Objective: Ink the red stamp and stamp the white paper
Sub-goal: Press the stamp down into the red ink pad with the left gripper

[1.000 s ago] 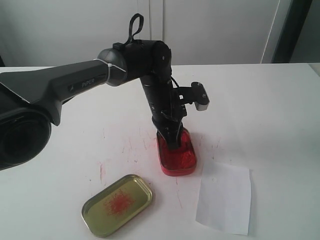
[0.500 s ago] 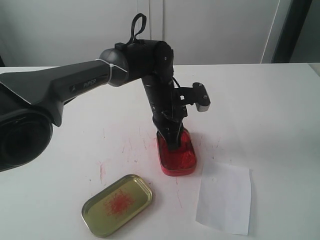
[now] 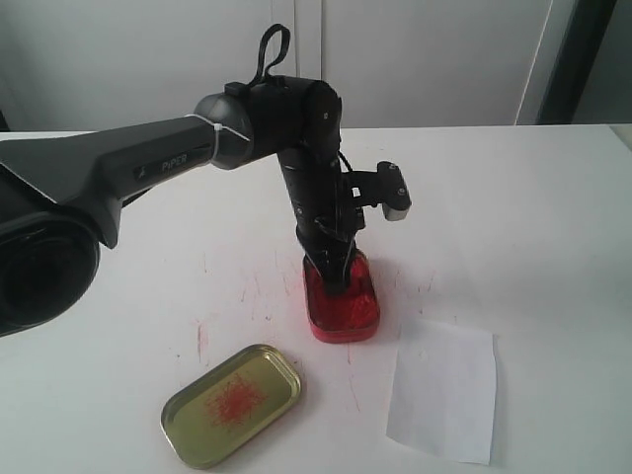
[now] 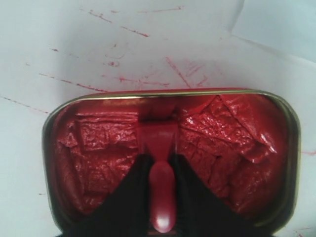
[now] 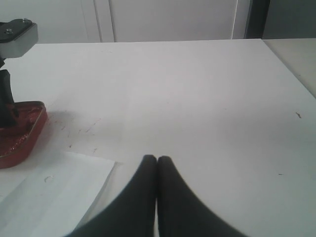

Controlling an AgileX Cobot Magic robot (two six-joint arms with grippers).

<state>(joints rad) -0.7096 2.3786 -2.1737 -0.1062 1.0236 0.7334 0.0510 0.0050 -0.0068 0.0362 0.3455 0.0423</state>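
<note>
The red stamp (image 4: 159, 132) stands in the open red ink tin (image 3: 342, 308), its base down on the crinkled ink pad (image 4: 98, 148). My left gripper (image 4: 162, 160) is shut on the stamp's round knob and reaches straight down into the tin (image 4: 47, 143). In the exterior view the fingers of the left gripper (image 3: 334, 272) hide the stamp. The white paper (image 3: 442, 390) lies flat to the right of the tin, close to its corner. My right gripper (image 5: 157, 160) is shut on nothing, well above the table beside the paper (image 5: 44, 197).
A gold tin lid (image 3: 232, 403) with a red smudge lies at the front left. Faint red streaks mark the white tabletop (image 3: 237, 286) around the tin. The left arm's wrist camera (image 3: 395, 197) juts out above the tin.
The ink tin has slid a little to the left in the exterior view, along with my left gripper and the stamp inside it. The paper and lid have not moved.
</note>
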